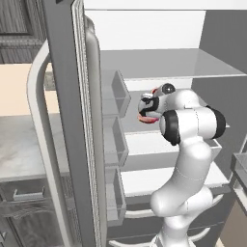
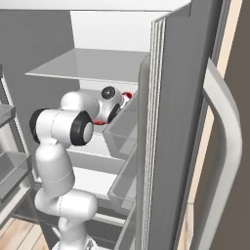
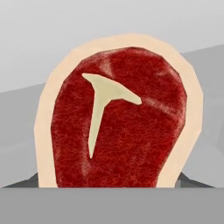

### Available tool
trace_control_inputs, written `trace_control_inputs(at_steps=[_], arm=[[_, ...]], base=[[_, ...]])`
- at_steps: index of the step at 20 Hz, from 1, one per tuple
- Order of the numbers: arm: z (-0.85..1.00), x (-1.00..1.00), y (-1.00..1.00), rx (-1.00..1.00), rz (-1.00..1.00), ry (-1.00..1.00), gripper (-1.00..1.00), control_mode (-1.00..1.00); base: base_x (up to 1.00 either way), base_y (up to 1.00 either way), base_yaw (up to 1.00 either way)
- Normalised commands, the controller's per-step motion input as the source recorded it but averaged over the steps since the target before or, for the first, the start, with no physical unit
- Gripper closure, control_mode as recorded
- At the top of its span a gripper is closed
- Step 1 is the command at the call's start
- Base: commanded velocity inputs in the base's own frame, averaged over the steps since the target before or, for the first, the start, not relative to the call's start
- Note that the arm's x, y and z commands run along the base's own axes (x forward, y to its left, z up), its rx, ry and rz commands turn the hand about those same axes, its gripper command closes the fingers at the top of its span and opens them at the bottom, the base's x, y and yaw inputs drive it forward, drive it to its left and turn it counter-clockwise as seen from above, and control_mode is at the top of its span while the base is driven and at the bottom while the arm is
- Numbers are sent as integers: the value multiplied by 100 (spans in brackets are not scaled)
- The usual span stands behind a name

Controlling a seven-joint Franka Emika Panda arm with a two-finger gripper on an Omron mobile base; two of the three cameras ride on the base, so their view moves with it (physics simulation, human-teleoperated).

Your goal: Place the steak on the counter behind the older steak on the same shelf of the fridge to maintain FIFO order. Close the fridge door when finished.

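Observation:
The steak (image 3: 118, 118), dark red with a pale tan rim and a T-shaped bone, stands right in front of the hand camera. My gripper (image 1: 147, 105) is shut on it, reaching inside the open fridge (image 1: 72, 120) just above the middle shelf (image 1: 144, 140). Red edges of the steak (image 1: 144, 118) peek out around the hand, and from the right its red edge (image 2: 127, 95) shows beside the gripper (image 2: 119, 105). A dark fingertip (image 3: 194, 181) barely shows at each of the steak's lower sides. The older steak is hidden behind my hand and arm. The counter (image 1: 19, 144) lies left of the door.
The open fridge door (image 2: 176, 122) with its clear bins (image 1: 118, 91) stands close beside the arm. A glass shelf (image 1: 169, 62) hangs above the hand, and white shelves (image 1: 159, 178) lie below. Drawers sit at the bottom.

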Motion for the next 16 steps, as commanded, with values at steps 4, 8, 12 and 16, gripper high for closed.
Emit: trace_control_inputs(at_steps=[4, 8, 12, 16], arm=[[-28, 5, 4, -1, 0, 0, -100, -100], [-13, -11, 4, -2, 0, -6, -100, -100], [-1, -21, 2, -1, 0, -8, -100, -100], [7, -19, 0, 0, 0, -4, -100, -100]], base=[[0, 0, 0], [0, 0, 0], [0, 0, 0], [0, 0, 0]])
